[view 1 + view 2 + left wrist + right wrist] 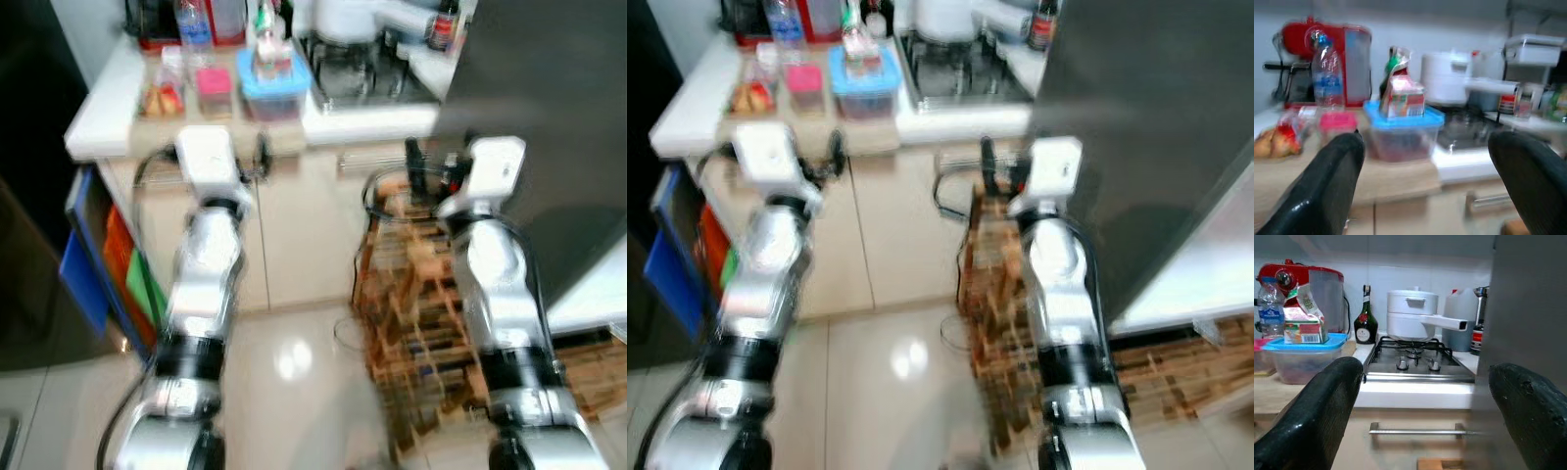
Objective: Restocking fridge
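On a wooden board [201, 125] at the counter's edge stand a blue-lidded tub [274, 93] with a small carton [1403, 98] on top, a pink-lidded tub [214, 86], a bag of pastries [162, 96] and a water bottle [193, 24]. My left gripper [1425, 188] is open and empty. It is held in front of the board and points at the blue-lidded tub. My right gripper [1422, 423] is also open and empty, higher than the drawer handle [1418, 432] below the stove. The dark grey fridge door [549, 117] rises at my right.
A gas stove [364, 76] carries a white pot [1413, 313]. A red coffee machine [1327, 63] and a dark bottle [1365, 323] stand at the back. A wooden rack [421, 323] sits on the floor under my right arm. Blue and coloured bins [98, 264] are at the left.
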Available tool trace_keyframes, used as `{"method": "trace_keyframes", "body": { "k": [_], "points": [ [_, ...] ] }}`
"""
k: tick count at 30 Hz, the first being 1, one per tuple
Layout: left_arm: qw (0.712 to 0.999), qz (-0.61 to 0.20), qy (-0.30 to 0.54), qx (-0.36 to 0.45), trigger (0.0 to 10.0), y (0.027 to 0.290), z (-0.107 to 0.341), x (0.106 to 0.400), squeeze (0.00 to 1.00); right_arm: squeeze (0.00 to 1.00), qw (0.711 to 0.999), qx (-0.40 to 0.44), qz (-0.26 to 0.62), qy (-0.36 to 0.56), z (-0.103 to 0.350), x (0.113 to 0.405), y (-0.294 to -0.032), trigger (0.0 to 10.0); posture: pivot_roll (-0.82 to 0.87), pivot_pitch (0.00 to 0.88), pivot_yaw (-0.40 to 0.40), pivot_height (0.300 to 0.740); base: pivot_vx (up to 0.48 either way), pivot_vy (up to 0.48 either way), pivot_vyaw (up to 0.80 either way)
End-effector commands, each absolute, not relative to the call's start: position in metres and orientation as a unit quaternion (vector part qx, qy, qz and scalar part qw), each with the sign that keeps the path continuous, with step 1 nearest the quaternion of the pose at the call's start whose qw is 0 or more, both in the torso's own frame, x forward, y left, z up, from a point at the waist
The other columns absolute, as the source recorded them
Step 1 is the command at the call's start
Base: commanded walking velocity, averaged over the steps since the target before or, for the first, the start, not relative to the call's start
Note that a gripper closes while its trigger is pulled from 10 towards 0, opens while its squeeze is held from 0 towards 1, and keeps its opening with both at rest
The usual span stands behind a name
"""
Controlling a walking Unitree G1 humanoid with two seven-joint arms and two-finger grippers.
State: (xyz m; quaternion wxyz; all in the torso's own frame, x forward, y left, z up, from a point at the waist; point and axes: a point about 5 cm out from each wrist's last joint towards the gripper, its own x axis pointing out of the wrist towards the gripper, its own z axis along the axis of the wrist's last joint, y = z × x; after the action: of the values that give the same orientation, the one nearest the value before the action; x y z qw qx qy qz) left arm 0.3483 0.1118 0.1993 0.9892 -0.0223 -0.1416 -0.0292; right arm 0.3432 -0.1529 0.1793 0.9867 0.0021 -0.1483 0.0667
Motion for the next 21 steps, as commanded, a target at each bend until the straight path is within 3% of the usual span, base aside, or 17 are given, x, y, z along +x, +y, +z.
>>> {"method": "trace_keyframes", "body": {
  "k": [1,9,21],
  "points": [
    [0.982,-0.009,-0.187,-0.005,10.0,0.122,0.218,0.345,0.0,0.0,0.984,-0.008,0.101,-0.149,0.183,0.344,-0.137,10.0,-0.17,0.002,-0.01,0.74,0.48,0.0,0.72],
    [0.966,-0.005,-0.255,0.026,10.0,0.127,0.255,0.339,0.0,0.0,0.977,0.002,0.11,-0.185,0.203,0.349,-0.123,10.0,-0.12,0.01,0.01,0.74,0.48,0.0,0.68],
    [0.954,-0.032,-0.295,0.04,10.0,0.12,0.281,0.338,0.0,0.0,0.96,0.007,0.11,-0.257,0.253,0.356,-0.115,10.0,-0.11,0.001,0.015,0.74,0.48,0.0,0.0]
  ]
}}
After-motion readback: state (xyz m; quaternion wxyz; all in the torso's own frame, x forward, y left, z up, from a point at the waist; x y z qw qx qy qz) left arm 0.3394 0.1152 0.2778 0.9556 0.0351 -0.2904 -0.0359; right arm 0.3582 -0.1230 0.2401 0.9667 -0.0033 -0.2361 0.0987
